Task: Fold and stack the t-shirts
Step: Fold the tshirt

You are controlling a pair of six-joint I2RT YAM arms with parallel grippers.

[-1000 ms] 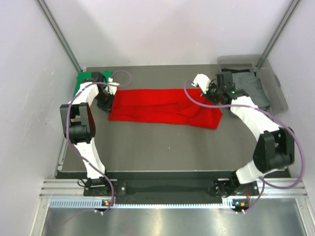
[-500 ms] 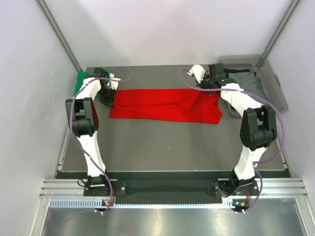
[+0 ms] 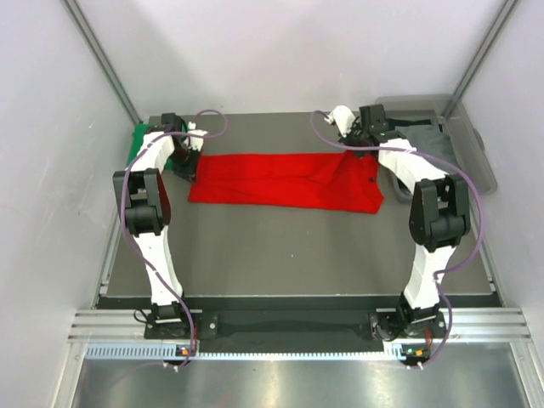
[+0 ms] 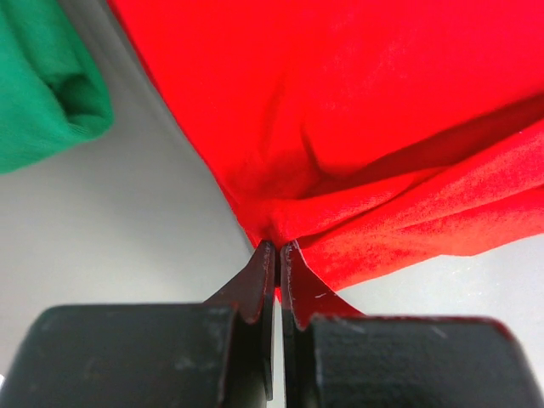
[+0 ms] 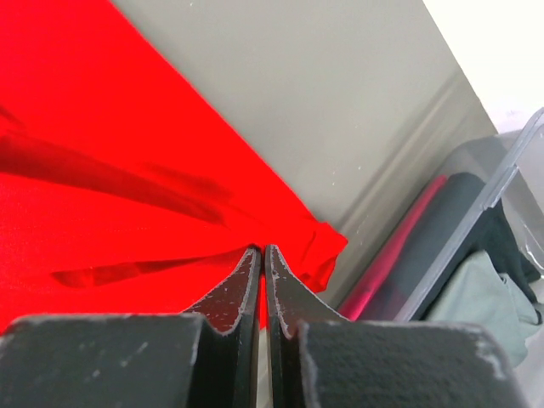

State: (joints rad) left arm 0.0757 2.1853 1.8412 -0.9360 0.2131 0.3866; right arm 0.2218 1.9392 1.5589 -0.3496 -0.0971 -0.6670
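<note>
Red t-shirt (image 3: 285, 180): lies stretched into a long band across the far half of the table (image 3: 289, 246), running left to right, with creases along its length and a wider flap at its right end

Left gripper (image 4: 276, 248): fingers pressed together on a bunched bit of the red t-shirt's left end; the cloth fans out from the pinch in folds, and only a thin slit shows between the fingertips

Right gripper (image 5: 262, 252): fingers closed tight on the red t-shirt's far right edge, just beside a small doubled-over corner of cloth; bare table surface lies beyond it

Green t-shirt (image 4: 42, 93): folded, at the far left corner of the table, near the left gripper but apart from the red cloth, with a strip of table between them

Bin (image 3: 476, 153): clear plastic, at the far right corner of the table, just beside the right arm's wrist

Grey t-shirt (image 5: 476, 293): inside the bin, crumpled, seen through the clear wall

Dark t-shirt (image 5: 442, 229): inside the bin next to the grey one, with a pinkish-red fold beside it; whether that fold is a separate garment cannot be told

Arms: both reach to the far side of the table, one at each end of the red band
</note>
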